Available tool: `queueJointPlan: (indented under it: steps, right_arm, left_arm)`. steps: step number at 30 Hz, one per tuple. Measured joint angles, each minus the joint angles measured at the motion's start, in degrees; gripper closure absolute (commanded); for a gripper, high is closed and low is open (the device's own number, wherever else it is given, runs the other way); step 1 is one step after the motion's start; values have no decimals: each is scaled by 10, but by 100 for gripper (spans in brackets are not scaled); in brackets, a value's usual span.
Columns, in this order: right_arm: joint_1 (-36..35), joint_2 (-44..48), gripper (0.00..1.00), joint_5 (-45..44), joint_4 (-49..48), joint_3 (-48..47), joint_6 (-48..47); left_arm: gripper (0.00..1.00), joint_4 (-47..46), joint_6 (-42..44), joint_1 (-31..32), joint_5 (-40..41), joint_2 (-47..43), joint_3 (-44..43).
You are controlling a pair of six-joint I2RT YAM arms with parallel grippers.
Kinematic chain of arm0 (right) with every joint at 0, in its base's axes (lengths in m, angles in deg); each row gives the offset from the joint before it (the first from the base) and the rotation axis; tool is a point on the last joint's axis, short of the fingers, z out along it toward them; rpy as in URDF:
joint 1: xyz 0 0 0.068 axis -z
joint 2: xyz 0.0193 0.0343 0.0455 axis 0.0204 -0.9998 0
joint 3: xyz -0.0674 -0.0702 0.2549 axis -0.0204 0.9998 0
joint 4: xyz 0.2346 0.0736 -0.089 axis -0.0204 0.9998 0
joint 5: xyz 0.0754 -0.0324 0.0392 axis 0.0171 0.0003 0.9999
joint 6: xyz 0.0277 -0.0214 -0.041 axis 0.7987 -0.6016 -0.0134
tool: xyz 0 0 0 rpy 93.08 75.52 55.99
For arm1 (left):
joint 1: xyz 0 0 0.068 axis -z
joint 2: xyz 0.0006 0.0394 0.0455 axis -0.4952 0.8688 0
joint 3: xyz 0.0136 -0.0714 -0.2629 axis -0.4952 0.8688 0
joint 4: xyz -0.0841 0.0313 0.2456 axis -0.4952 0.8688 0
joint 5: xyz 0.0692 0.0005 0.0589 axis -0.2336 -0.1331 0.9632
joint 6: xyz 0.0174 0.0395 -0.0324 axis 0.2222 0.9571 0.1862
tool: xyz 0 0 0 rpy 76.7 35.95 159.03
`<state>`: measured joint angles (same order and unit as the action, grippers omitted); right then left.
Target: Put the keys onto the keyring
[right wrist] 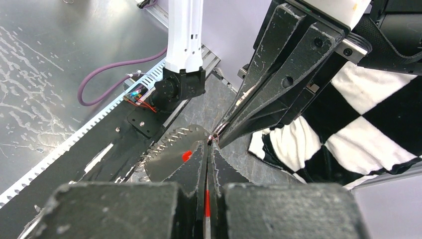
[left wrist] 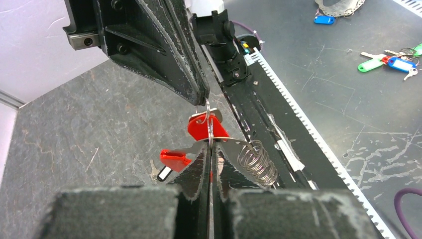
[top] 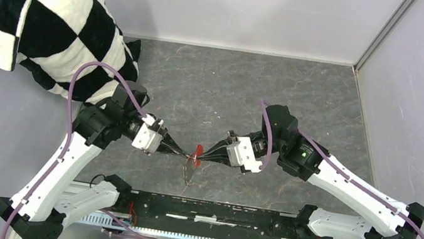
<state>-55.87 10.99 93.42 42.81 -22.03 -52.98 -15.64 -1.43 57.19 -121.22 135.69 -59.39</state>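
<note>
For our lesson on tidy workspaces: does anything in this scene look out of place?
Yes. A black-and-white checkered cloth lies bunched in the far left corner, spilling onto the table, unrelated to the key work. Coloured key tags also lie scattered beyond the black rail.

We see the table (top: 302, 95) open toward its far and right edges; checkered cloth (top: 53, 20) fills the far-left corner; left gripper (top: 185, 153) and right gripper (top: 205, 155) meet tip to tip.

Bright polished metal: keyring (left wrist: 210, 133). Matt, scratched, stone-like grey — tabletop (top: 233, 85). Soft woven fabric — chequered cloth (top: 53, 20).
</note>
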Motion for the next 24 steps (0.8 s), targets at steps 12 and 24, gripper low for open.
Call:
queueJointPlan:
  steps: [12, 24]
  right_arm:
    - [-3, -9, 100, 1, 11, -9, -9]
    - [-3, -16, 100, 0, 8, -12, -9]
  left_arm:
    - [98, 0, -6, 0, 2, 5, 0]
    - [98, 0, -6, 2, 11, 6, 0]
